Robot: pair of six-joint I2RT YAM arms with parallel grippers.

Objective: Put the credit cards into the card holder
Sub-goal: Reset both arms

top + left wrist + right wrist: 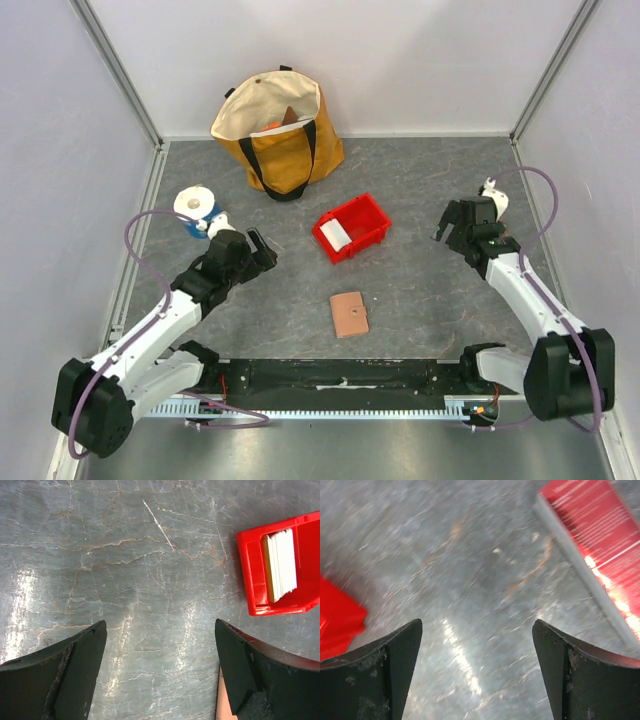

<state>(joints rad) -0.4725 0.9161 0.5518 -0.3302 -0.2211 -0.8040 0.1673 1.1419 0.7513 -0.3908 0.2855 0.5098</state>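
The credit cards (pixel 338 236) stand as a white stack inside a red bin (pixel 365 215) at mid-table. In the left wrist view the credit cards (pixel 281 565) show white with a yellowish edge in the red bin (pixel 252 580). The tan card holder (pixel 349 314) lies flat in front of the bin, apart from it. A sliver of the card holder (pixel 222 700) shows beside my left finger. My left gripper (pixel 262 250) (pixel 160 625) hangs open and empty, left of the bin. My right gripper (pixel 448 225) (pixel 477 625) is open and empty, right of the bin.
A yellow tote bag (pixel 275 130) stands at the back. A white and blue tape roll (pixel 195 207) lies by the left arm. The blurred right wrist view shows a red ribbed bar (pixel 600 530) at upper right and the bin's corner (pixel 337 622) at left.
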